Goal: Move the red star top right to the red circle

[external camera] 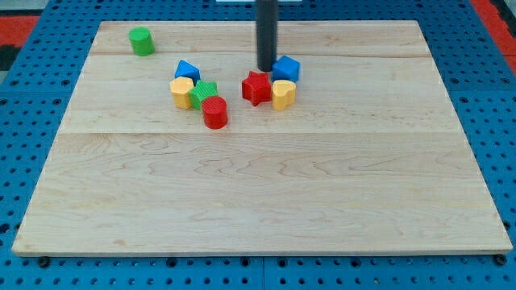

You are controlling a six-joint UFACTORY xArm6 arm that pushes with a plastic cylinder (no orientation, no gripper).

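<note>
The red star [256, 88] lies on the wooden board, about midway across in the upper half. The red circle [215, 112], a short cylinder, stands down and to the star's left. My tip [267, 68] is just above the star's upper right side, close to it, and right beside the left face of a blue cube [286, 68]. A yellow heart-like block [283, 94] sits against the star's right side.
A cluster sits next to the red circle: a green block [203, 93], a yellow block [182, 92] and a blue block [187, 71]. A green cylinder [142, 40] stands alone at the view's top left. The board [258, 193] lies on a blue pegboard.
</note>
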